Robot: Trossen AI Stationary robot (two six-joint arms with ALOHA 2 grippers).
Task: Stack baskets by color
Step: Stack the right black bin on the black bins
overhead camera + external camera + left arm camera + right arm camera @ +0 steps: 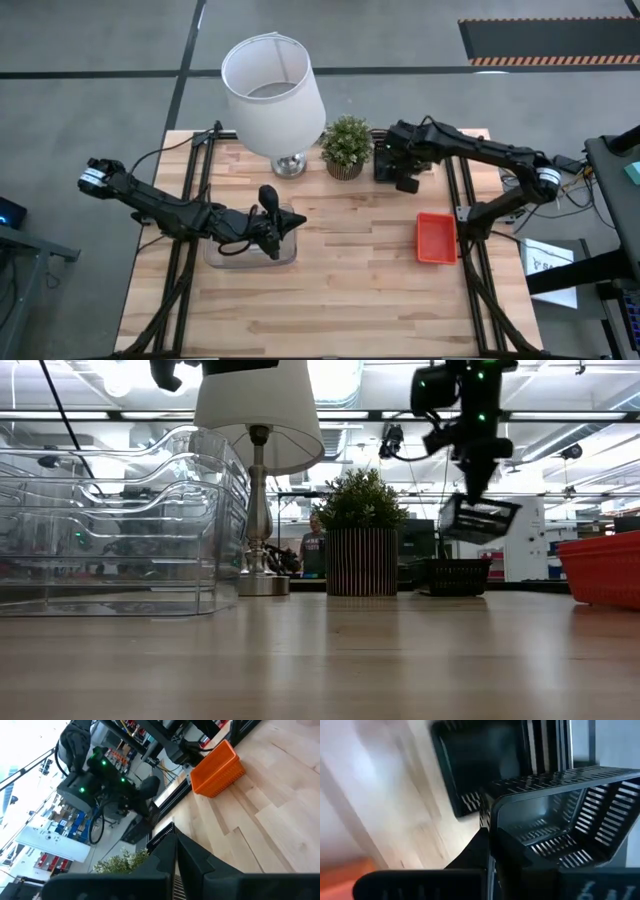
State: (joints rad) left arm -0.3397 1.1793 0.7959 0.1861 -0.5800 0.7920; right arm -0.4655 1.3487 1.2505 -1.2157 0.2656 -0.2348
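Note:
My right gripper (406, 181) hangs at the table's far right, shut on a black slatted basket (479, 518). That basket floats tilted above a second black basket (457, 576), which rests by its base on the table. A red-orange basket (436, 238) sits on the table near the right edge. Clear baskets (120, 530) stand nested at the left. My left gripper (272, 238) hovers shut over the clear baskets (250, 248). Its wrist view shows nothing between its fingers (192, 857). My right gripper pinches the black basket's wall at its top rim (493, 815), near a corner, one finger inside the basket and one outside. The fingers come from above, slanting down. The basket hangs tilted below them, clear of the table and of the black basket underneath.
A white lampshade on a metal stand (273, 85) and a small potted plant (346, 145) stand at the far middle of the table. Bare wood (340, 290) lies across the middle and near side. Rails (190, 200) run along both sides.

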